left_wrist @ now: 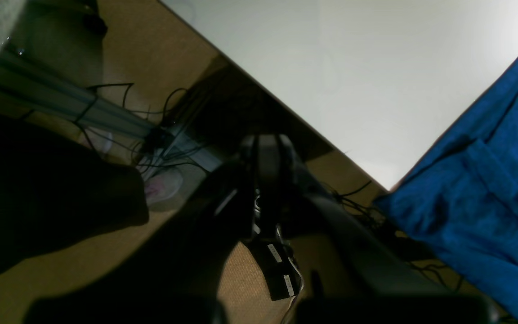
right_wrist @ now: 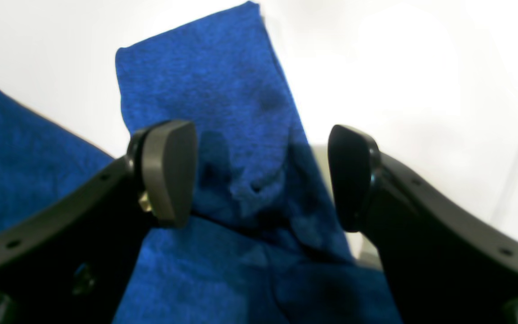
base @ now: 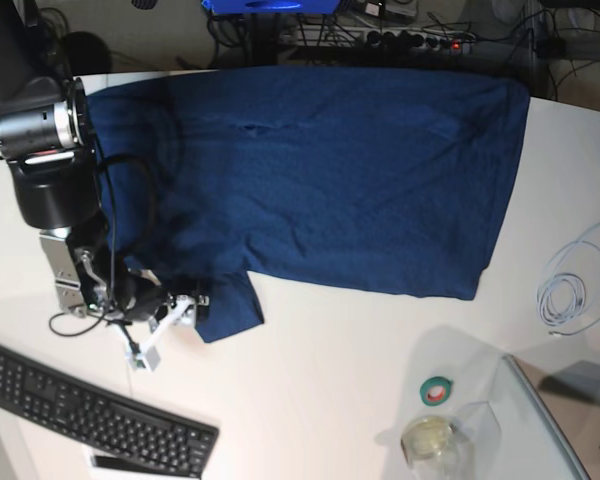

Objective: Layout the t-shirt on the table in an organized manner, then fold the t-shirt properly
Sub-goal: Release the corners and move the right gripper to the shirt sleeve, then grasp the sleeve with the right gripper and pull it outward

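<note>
Right wrist: right gripper point(right_wrist: 259, 175) spread over t-shirt point(right_wrist: 223, 112) sleeve on tabletop point(right_wrist: 421, 67); pinch hem, pull flat. Left gripper point(left_wrist: 265, 157) pressed together, probably empty, off edge.

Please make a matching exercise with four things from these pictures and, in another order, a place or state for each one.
Things:
1. t-shirt
2. right claw
3. keyboard
4. green tape roll

Places or states:
A. black, at the near left corner of the table in the base view
B. open, with a sleeve of blue cloth between its pads
C. spread across the far part of the table, dark blue
D. lying beside a clear container near the front right in the base view

Pairs: 1-C, 2-B, 3-A, 4-D
</note>
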